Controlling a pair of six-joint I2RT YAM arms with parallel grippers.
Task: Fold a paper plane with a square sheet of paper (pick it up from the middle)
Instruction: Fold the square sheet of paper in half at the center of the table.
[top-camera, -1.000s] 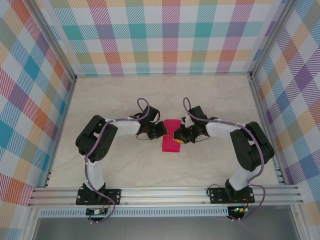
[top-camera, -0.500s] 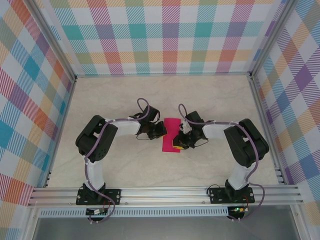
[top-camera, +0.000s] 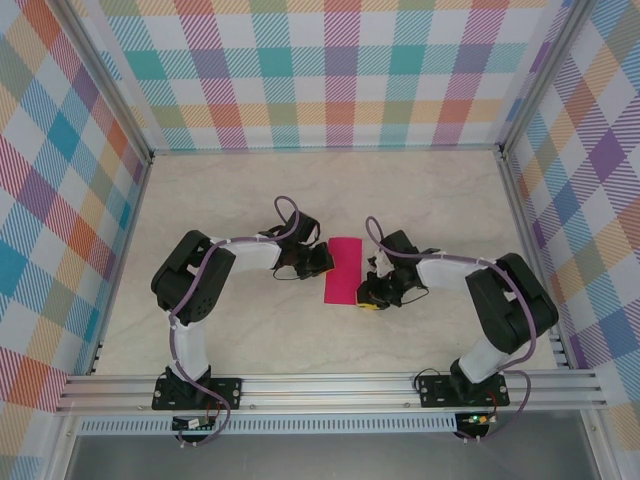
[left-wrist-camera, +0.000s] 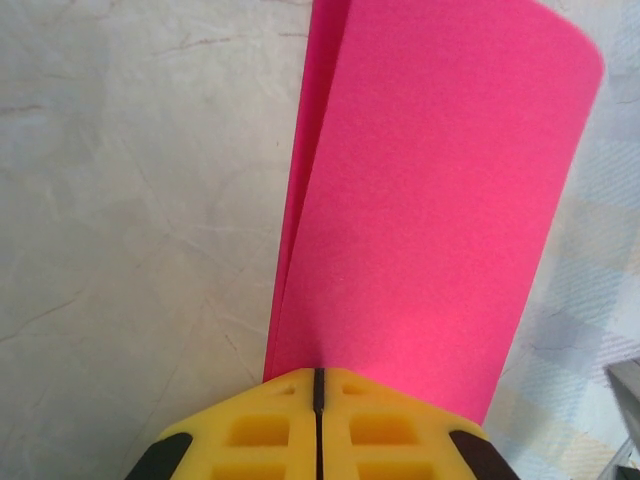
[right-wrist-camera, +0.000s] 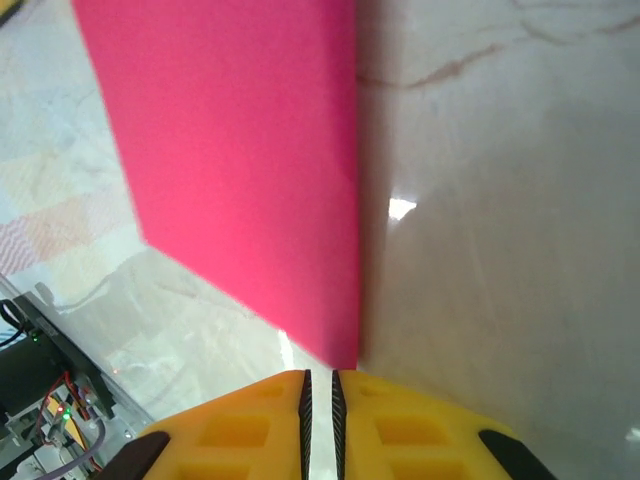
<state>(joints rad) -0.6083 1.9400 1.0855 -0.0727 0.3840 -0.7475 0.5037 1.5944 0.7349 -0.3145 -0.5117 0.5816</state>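
The square sheet of paper (top-camera: 345, 270) is folded in half into a magenta strip (two layers visible up close), lying mid-table (top-camera: 230, 200) between the arms. Left gripper (left-wrist-camera: 318, 385) is clamped tight on its left edge. Right gripper (right-wrist-camera: 320, 385) sits at the near right corner, slightly open; it's not pinching paper.

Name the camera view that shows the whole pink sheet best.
Top external: the square sheet of paper, folded, shows its whole outline. Left wrist shows two layers entering the left gripper; right wrist shows one side and corner.
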